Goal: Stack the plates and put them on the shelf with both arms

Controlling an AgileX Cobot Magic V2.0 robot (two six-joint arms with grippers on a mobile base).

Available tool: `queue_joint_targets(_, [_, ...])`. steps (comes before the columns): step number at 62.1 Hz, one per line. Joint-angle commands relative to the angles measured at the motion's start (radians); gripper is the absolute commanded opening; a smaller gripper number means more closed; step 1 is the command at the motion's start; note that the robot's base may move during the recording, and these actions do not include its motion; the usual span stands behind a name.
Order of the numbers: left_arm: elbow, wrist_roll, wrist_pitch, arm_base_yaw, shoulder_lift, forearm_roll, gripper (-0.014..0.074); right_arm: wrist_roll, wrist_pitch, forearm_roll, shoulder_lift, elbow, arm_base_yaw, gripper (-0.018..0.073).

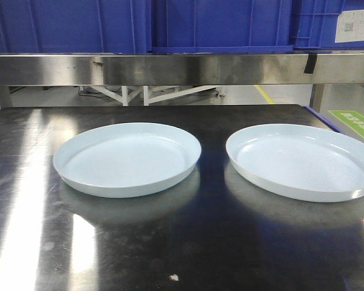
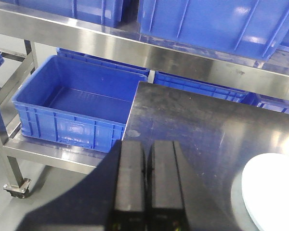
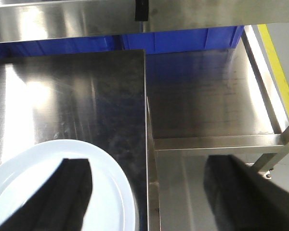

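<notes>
Two pale bluish-white plates lie side by side on the dark tabletop (image 1: 206,242), the left plate (image 1: 127,159) apart from the right plate (image 1: 303,160). Neither gripper appears in the front view. My left gripper (image 2: 148,144) is shut and empty, hovering over the table's left edge, with the left plate (image 2: 274,192) off to its right. My right gripper (image 3: 149,163) is open wide: one finger (image 3: 72,187) hangs over the right plate (image 3: 33,166), and the other sits beyond the table's right edge. The shelf rail (image 1: 170,68) runs across behind the table.
Blue crates (image 1: 218,24) sit on the shelf above the rail. An open blue crate (image 2: 77,106) rests on a lower tier left of the table. A lower steel shelf surface (image 3: 207,96) lies right of the table edge. A caster (image 2: 14,187) stands on the floor.
</notes>
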Motion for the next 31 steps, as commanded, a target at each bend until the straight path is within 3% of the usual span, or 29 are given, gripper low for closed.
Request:
queue_joint_targets(1, [-0.027,-0.010,-0.079,0.002,0.004,0.011,0.0090,-0.004,-0.058,-0.001,-0.018,-0.036,-0.002,0.0395])
queue_joint_targets(7, [-0.027,-0.010,-0.079,0.002,0.004,0.011,0.0090,-0.004,-0.010,-0.001,-0.018,-0.036,-0.002,0.0027])
queue_joint_targets(11, [-0.027,-0.010,-0.079,0.002,0.004,0.011,0.0090,-0.004,0.007,-0.001,-0.018,-0.036,-0.002,0.0100])
queue_joint_targets(26, [-0.027,-0.010,-0.079,0.002,0.004,0.011,0.0090,-0.004,0.028,0.005,-0.018,-0.036,-0.002,0.0107])
queue_joint_targets(31, [-0.027,-0.010,-0.079,0.002,0.004,0.011,0.0090,-0.004,0.046,0.028,-0.018,-0.036,0.000,0.0185])
